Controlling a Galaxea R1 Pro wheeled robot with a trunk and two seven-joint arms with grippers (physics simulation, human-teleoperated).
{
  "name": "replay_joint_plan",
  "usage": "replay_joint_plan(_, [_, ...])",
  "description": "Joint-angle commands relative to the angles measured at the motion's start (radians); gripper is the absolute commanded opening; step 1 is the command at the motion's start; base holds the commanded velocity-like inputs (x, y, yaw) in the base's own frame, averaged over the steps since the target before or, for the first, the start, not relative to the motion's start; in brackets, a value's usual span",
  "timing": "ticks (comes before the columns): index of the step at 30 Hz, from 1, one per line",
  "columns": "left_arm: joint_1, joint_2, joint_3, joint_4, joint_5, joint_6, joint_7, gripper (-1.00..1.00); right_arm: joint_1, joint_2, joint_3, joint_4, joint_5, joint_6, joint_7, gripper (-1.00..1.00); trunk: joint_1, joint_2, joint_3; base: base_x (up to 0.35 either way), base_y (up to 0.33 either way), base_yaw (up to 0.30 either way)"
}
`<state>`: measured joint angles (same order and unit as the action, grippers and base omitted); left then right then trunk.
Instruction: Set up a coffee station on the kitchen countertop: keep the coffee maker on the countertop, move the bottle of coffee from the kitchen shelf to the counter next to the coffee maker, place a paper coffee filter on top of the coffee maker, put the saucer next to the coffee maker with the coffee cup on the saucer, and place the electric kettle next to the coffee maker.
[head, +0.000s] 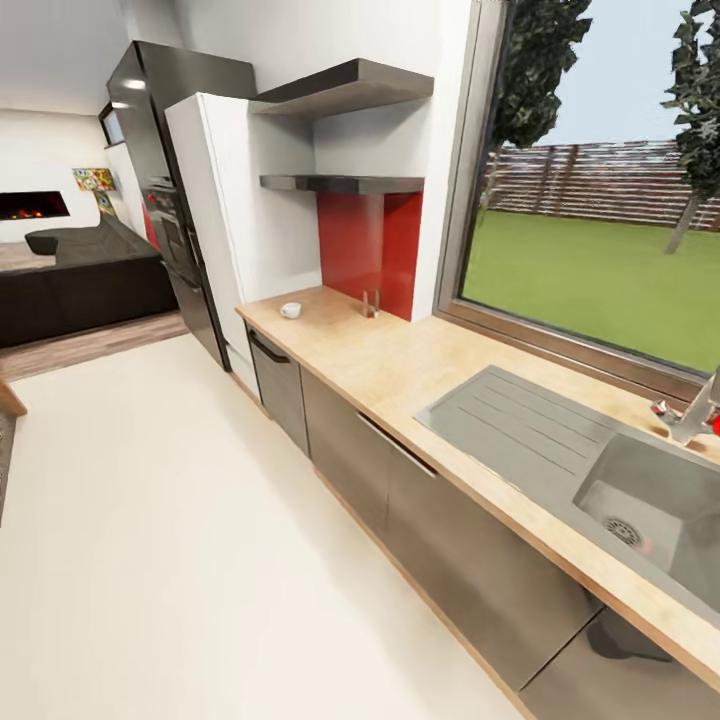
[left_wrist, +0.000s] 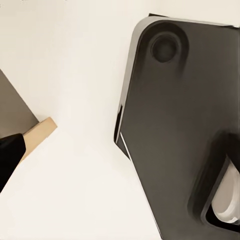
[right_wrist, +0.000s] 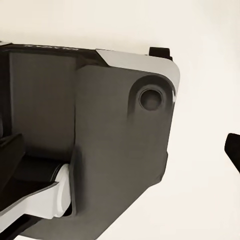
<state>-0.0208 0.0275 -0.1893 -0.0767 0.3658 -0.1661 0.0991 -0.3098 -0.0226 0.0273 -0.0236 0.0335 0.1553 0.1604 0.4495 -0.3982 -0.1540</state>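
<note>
Transit phase. Coffee cup (head: 291, 310) sits on countertop (head: 420, 375) far end, 11 o'clock from sink (head: 640, 500). Steer base parallel to countertop edge, stop within reach. Jaws state: cannot tell.

A pale floor (head: 150, 520) runs left of glossy grey cabinets (head: 420, 510), with a steel sink (head: 640, 490) near right below a wide window (head: 600, 200) onto grass, red splashback (head: 365, 245) and shelves (head: 345, 135) far, dark sofa (head: 85, 270) far left.
</note>
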Motion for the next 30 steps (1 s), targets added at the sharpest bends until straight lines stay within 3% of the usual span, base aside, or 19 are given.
replay_joint_plan(1, [-0.001,0.000,-0.009,0.000,0.007,-0.003,0.004,1.00,0.000,0.000,0.002,-0.002,0.003,0.006,0.004,1.00,0.001,-0.002,0.000,0.000,0.000,0.101])
replay_joint_plan(13, [-0.001,0.001,-0.006,0.000,0.013,-0.004,0.004,1.00,0.000,0.000,0.002,-0.002,0.003,0.006,0.004,1.00,0.001,-0.002,0.018,0.178,0.029,0.122])
replay_joint_plan(30, [-0.001,0.003,-0.004,0.000,0.019,-0.004,0.004,1.00,0.000,0.000,0.002,-0.002,0.003,0.006,0.004,1.00,0.001,-0.002,0.043,0.303,0.172,0.131])
